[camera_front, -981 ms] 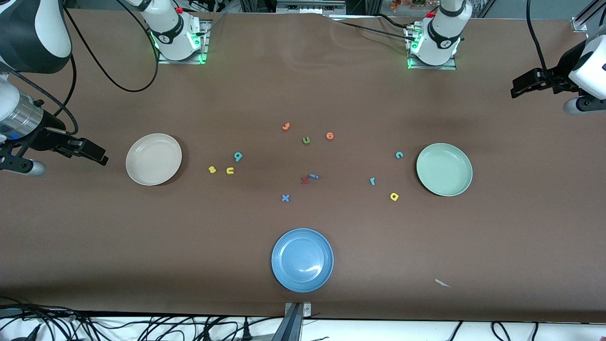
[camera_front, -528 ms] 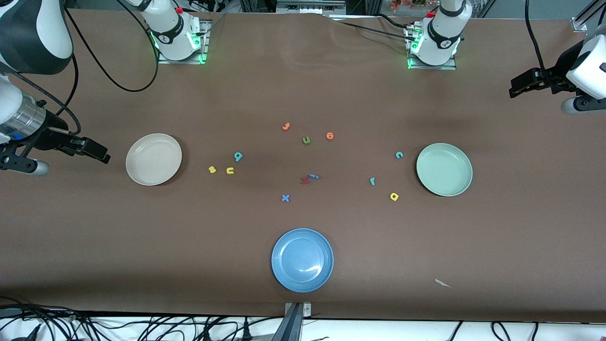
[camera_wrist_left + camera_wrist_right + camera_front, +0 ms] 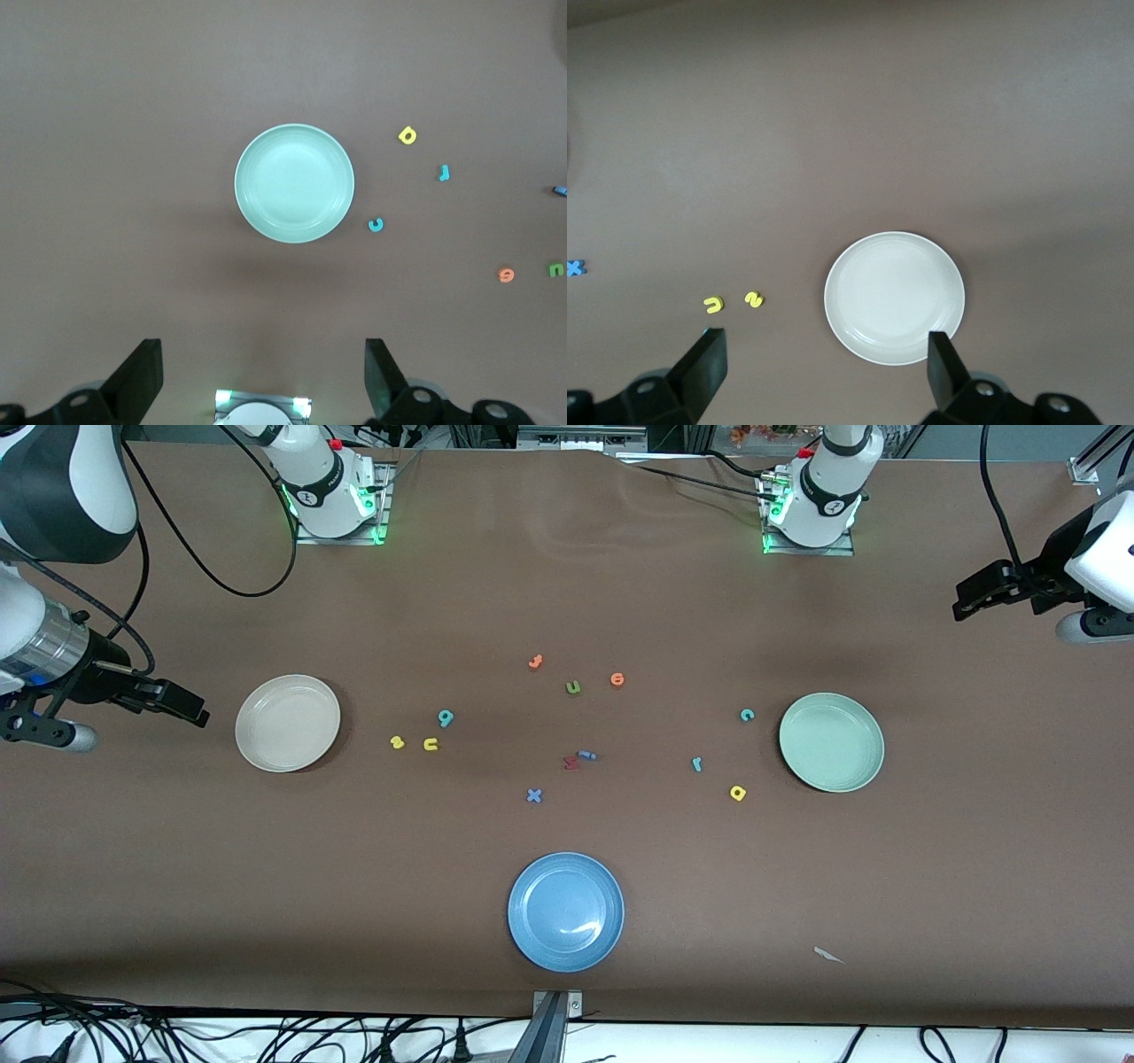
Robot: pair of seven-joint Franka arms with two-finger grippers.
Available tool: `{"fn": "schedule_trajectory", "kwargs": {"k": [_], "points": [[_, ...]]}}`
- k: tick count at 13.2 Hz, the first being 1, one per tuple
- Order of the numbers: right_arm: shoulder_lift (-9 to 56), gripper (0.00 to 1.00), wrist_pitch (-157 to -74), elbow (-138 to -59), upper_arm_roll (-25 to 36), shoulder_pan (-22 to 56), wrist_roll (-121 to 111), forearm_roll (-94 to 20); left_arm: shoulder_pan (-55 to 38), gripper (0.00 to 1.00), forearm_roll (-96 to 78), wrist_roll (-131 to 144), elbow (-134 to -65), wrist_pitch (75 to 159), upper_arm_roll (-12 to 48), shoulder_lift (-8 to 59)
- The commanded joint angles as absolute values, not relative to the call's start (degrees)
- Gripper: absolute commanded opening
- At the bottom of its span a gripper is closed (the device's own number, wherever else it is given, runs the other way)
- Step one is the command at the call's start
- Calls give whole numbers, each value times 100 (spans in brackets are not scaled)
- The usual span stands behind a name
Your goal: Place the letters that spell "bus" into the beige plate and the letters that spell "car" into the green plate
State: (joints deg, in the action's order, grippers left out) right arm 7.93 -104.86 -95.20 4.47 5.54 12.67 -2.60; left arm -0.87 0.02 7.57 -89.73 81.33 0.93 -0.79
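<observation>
Beige plate (image 3: 287,723) toward right arm's end, empty; teal "b" (image 3: 446,717), yellow "u" (image 3: 431,744), yellow "s" (image 3: 397,742) beside it on table. Green plate (image 3: 831,742) toward left arm's end, empty; teal "c" (image 3: 747,715), teal "r" (image 3: 697,763), yellow "a" (image 3: 737,793) alongside. Left gripper (image 3: 970,600) and right gripper (image 3: 182,707) raised at table ends, jaws wide, holding nothing.

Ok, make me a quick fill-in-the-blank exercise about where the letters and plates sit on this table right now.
1. The teal c lies beside the ____ plate.
2. The yellow s and yellow u lie between the teal b and the ____ plate.
3. The plate nearest the front camera is ____.
4. All three plates hold ____ letters.

Missing words: green; beige; blue; no
</observation>
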Motion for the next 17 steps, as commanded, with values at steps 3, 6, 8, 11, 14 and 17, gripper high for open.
{"fn": "schedule_trajectory", "kwargs": {"k": [3, 6, 8, 11, 14, 17], "points": [[782, 100, -10424, -9492, 448, 519, 1204, -273, -114, 100, -79, 747, -8938, 8208, 88, -9], [747, 99, -10406, -9536, 448, 527, 1239, -272, -158, 100, -508, 756, -9026, 8446, 97, 376], [721, 99, -10319, -9606, 448, 536, 1257, -264, -333, 100, -527, 756, -9183, 8769, 105, 457], [729, 99, -10310, -9633, 448, 536, 1257, -264, -570, 100, -527, 756, -9710, 9437, 105, 527], [747, 98, -10563, -9869, 422, 597, 1580, -272, -895, 100, -545, 756, -9993, 10079, 105, 816], [826, 98, -11309, -10422, 360, 877, 2204, -272, -1291, 100, -501, 765, -9975, 10475, 105, 1256]]}}
